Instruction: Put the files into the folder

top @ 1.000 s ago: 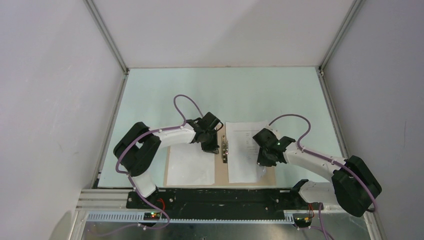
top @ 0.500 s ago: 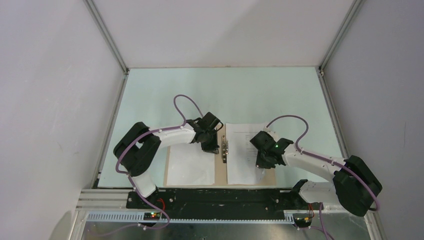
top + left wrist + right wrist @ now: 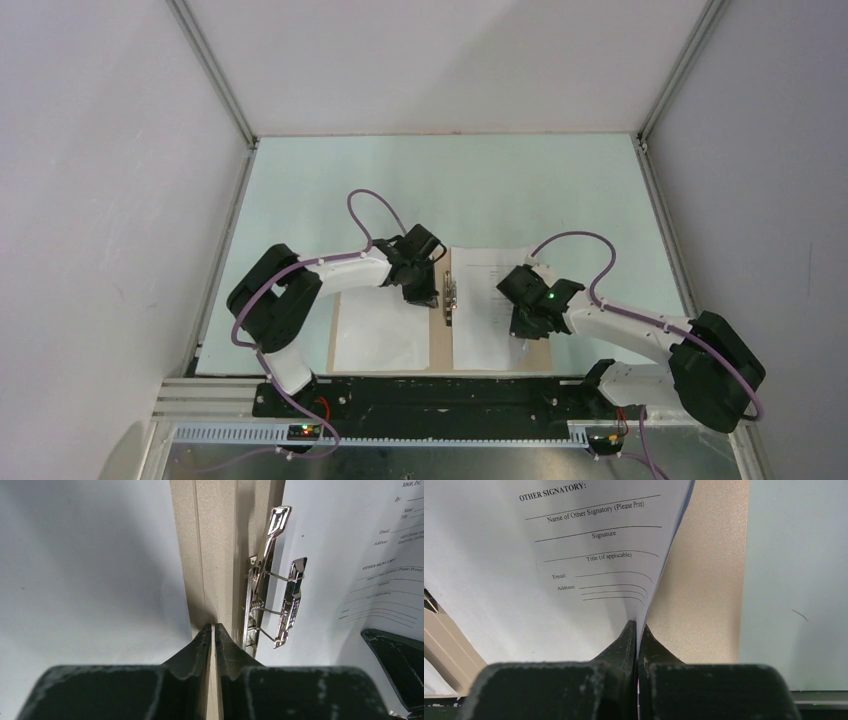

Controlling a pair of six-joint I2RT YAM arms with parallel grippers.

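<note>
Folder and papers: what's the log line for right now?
left tool: nearly shut over folder spine, empty | right tool: pinching printed sheet edge | blank sheet: on folder's left half

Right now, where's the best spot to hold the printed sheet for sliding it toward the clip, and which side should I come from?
Probably its right long edge, from the right, where the right gripper is shut on it. That edge of the printed sheet curls up off the folder, giving room above and below, and leaves the edge toward the clip free.
</note>
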